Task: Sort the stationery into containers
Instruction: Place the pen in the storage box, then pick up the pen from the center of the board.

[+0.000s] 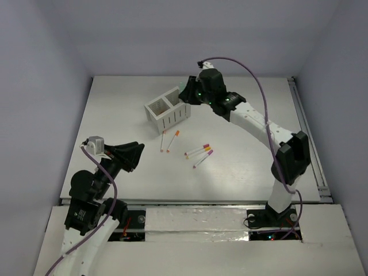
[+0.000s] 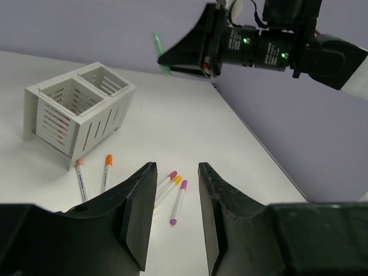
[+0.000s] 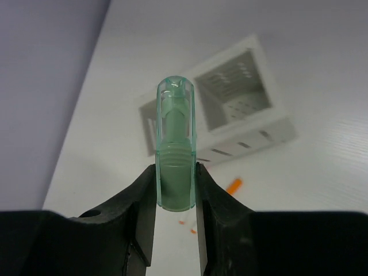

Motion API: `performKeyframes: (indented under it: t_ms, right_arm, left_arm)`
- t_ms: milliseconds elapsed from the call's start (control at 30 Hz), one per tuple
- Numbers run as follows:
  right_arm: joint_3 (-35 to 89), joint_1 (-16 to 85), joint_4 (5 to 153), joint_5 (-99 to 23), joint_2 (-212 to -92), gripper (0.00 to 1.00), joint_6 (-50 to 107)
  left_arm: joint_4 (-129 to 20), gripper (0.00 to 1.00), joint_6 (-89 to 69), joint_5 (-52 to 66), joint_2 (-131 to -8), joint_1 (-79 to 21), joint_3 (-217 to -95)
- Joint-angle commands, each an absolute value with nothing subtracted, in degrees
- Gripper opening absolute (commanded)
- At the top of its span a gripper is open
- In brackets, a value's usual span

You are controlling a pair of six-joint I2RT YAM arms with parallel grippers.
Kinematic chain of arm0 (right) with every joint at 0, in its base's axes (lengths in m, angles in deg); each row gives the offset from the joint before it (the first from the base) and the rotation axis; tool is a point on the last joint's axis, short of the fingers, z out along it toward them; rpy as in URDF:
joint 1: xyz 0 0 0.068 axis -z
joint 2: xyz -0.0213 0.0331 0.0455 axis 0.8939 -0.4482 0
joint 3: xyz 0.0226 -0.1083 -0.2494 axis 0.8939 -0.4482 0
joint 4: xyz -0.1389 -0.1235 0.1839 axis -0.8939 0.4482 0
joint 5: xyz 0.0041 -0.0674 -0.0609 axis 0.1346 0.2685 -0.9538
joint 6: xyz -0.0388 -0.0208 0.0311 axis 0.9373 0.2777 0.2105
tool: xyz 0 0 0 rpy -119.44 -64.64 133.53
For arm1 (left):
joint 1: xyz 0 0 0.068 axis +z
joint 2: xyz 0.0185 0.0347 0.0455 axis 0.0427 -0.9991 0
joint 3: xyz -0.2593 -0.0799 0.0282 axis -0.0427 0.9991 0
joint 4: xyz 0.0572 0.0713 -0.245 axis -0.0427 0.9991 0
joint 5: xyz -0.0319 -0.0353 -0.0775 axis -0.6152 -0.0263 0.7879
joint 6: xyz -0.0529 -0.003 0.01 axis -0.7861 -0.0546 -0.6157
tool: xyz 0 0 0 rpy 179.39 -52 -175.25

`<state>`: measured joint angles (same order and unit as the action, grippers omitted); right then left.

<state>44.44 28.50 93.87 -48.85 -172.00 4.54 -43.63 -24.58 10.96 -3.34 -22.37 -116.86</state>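
A green pen [image 3: 175, 146] with a clear green cap is sitting between the right jaws, which are pinching its ribbed lower barrel from both sides. The capped end is sticking out past the jaw tips. Seen from the left wrist, only the pen's tip [image 2: 158, 48] is poking out, raised well off the surface [image 1: 247, 167].

Beyond that tip and lower down, the white slotted box [image 3: 253, 133] is standing upright on the surface with its two square compartments facing up. In the right wrist view both compartments look empty, though their floors are only partly showing. From above, the right jaws are hanging just beside one end of the box [image 1: 167, 117], and I cannot tell whether the pen is over a compartment.

Five more pens are lying flat on the surface, ahead of the left jaws. Two orange-capped pens [image 2: 93, 175] are resting side by side ahead and to the left, just in front of the box [image 2: 57, 123]. Three others [image 2: 174, 192], capped pink, yellow and magenta, are lying close together straight ahead, between the jaw tips' lines.

The left jaws are standing partly spread, gripping nothing and touching nothing.
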Motion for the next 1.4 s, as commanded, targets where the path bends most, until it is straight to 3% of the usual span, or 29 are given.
performKeyframes:
  t_ms: [0,200,433,533,767,933,1067,1133,1233,1267,1300,1367]
  right_arm:
    - [52.70,24.63,91.92,-44.02,-179.27,0.00,3.36]
    - [65.88,21.45,91.83,-43.84,-191.49,0.00,2.04]
    - [70.92,20.92,93.77,-47.36,-196.43,0.03,2.04]
    - [71.09,20.92,94.29,-47.89,-197.04,0.10,2.30]
    - [69.51,20.39,92.80,-47.36,-196.08,0.46,2.57]
    - [71.36,20.39,94.21,-47.36,-195.81,0.55,3.18]
    - [70.48,20.39,94.21,-47.80,-194.41,0.56,3.80]
    - [69.08,20.39,94.12,-48.15,-192.74,0.55,4.15]
    - [62.09,20.39,92.81,-50.78,-186.78,0.28,5.20]
    - [58.82,20.39,90.45,-52.27,-184.32,0.05,5.99]
    - [55.13,20.39,88.78,-54.98,-181.51,0.00,6.43]
    - [43.49,20.39,84.31,-58.24,-172.11,0.00,7.92]
  left_arm:
    - [-46.24,0.31,-25.03,10.84,-5.55,-22.75,-117.31]
    - [-45.27,0.31,-25.65,8.82,-7.84,-22.22,-117.57]
    - [-44.04,0.32,-26.35,6.09,-8.89,-22.22,-117.84]
    - [-44.21,0.32,-26.44,6.61,-9.33,-21.69,-117.83]
    - [-44.48,0.35,-26.35,6.97,-9.69,-21.69,-117.75]
    - [-44.56,0.37,-26.26,7.67,-10.91,-21.17,-117.75]
    - [-45.18,0.37,-26.09,8.81,-11.97,-20.64,-117.66]
    - [-45.53,0.37,-26.00,9.25,-12.41,-20.64,-117.48]
    - [-46.58,0.28,-25.21,11.53,-15.21,-20.64,-117.83]
    - [-46.76,0.24,-25.12,12.76,-16.27,-20.64,-118.01]
    - [-47.54,0.16,-25.56,13.55,-17.41,-20.64,-118.18]
    - [-49.82,0.12,-28.53,17.58,-20.83,-20.64,-117.57]
